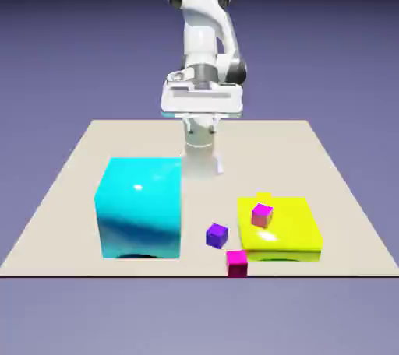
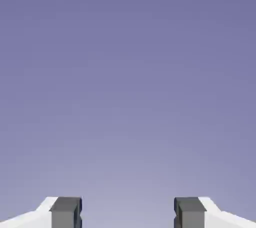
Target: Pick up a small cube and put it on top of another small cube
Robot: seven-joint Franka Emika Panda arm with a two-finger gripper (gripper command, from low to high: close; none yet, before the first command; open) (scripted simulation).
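Exterior view: the white arm stands at the upper middle of the frame, its gripper [image 1: 202,160] hanging over the far part of the bench [image 1: 70,166], with every block in the lower half of the picture.
Hand view: only plain blue-violet backdrop, with 2 grey fingertips [image 2: 66,211] at the bottom edge and nothing between them.
Gripper state: fingers spread wide apart and empty, going by the hand view.
Purple cube: the small purple cube [image 1: 217,234] sits on the bench at lower centre of the exterior view, in the gap between the large cyan block [image 1: 140,207] on its left and the flat yellow block [image 1: 284,230] on its right.
Pink cubes: 1 small pink cube [image 1: 262,214] rests on top of the yellow block; another pink cube [image 1: 236,261] lies on the bench at the near edge, just below and right of the purple cube.
Done: nothing that shows; the purple cube is not lifted and is not on any other cube.
Left: reach, grasp, lift, carry and set down, so I judge the task to be at its very start.
Cube relative to gripper: well apart, the purple cube lying lower in the exterior view than the gripper and slightly to its right, and outside the hand view altogether.
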